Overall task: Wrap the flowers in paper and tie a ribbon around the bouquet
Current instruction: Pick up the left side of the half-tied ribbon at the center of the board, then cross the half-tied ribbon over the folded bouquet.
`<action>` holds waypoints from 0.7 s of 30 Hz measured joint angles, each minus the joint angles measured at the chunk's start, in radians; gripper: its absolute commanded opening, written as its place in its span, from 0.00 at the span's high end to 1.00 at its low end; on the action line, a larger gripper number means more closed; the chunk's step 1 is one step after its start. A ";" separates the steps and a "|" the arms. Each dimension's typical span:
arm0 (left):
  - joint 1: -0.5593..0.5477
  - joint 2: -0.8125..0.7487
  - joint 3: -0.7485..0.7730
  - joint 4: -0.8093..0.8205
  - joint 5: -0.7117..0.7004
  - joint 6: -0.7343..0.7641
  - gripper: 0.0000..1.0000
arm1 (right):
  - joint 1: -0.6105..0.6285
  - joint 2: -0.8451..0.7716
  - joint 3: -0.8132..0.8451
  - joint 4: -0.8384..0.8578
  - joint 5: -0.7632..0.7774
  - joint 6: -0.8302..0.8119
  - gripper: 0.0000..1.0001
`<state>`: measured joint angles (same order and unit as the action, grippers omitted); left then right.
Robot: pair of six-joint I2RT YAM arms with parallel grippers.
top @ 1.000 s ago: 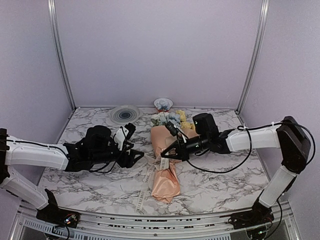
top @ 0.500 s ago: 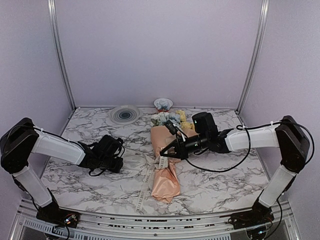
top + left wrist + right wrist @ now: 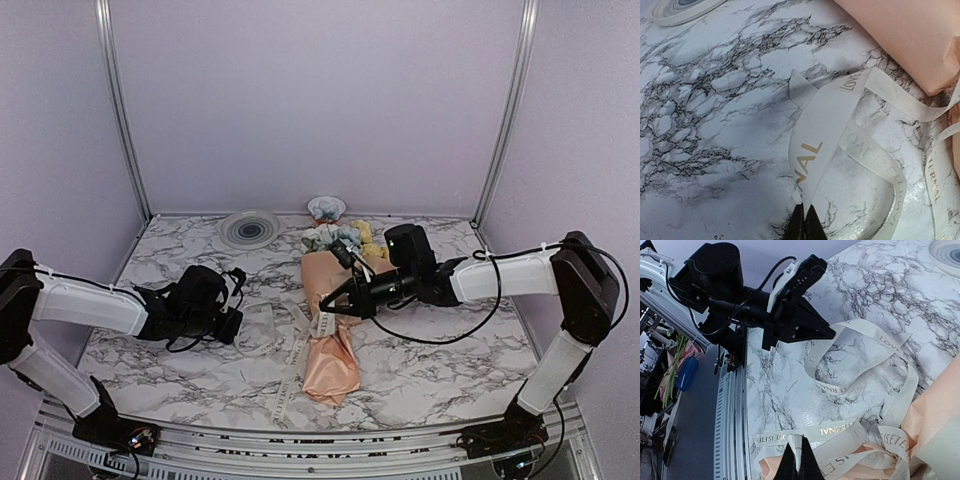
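Note:
The bouquet lies mid-table, with peach paper (image 3: 332, 352) rolled around the flowers (image 3: 340, 238), whose blooms point to the back. The cream ribbon (image 3: 297, 352) crosses the paper's waist, and a loop of it (image 3: 816, 145) stretches left over the marble. My left gripper (image 3: 804, 222) is shut on the tip of that loop, left of the bouquet (image 3: 240, 322). On the bouquet's waist my right gripper (image 3: 799, 456) is shut on a fold of ribbon (image 3: 850, 430), just above the paper (image 3: 940, 410). The stems are hidden inside the paper.
A round white dish with grey rings (image 3: 250, 228) and a small white object (image 3: 326, 208) sit at the back edge by the wall. One ribbon tail runs toward the table's near edge (image 3: 285, 400). Metal frame posts stand at both back corners.
My left gripper came down toward the table and went from open to shut on the ribbon loop. The right arm barely moved.

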<state>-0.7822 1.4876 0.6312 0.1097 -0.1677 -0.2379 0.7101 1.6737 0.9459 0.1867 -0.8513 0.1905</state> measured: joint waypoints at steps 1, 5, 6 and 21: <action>-0.002 -0.018 0.000 0.005 0.003 0.012 1.00 | 0.000 0.000 0.000 0.000 0.000 0.000 1.00; -0.051 -0.110 0.000 0.006 0.029 0.072 1.00 | 0.000 0.000 0.000 0.000 0.007 0.002 1.00; -0.072 -0.135 0.000 0.005 0.051 0.096 1.00 | 0.000 0.000 0.000 0.000 0.010 0.004 1.00; -0.335 -0.075 0.339 0.019 0.539 0.440 1.00 | -0.013 0.008 0.056 0.017 0.043 0.076 1.00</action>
<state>-1.1175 1.4124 0.9699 0.1287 0.3714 0.2024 0.6968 1.6814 1.0023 0.2035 -0.8078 0.2661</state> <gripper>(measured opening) 0.004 0.007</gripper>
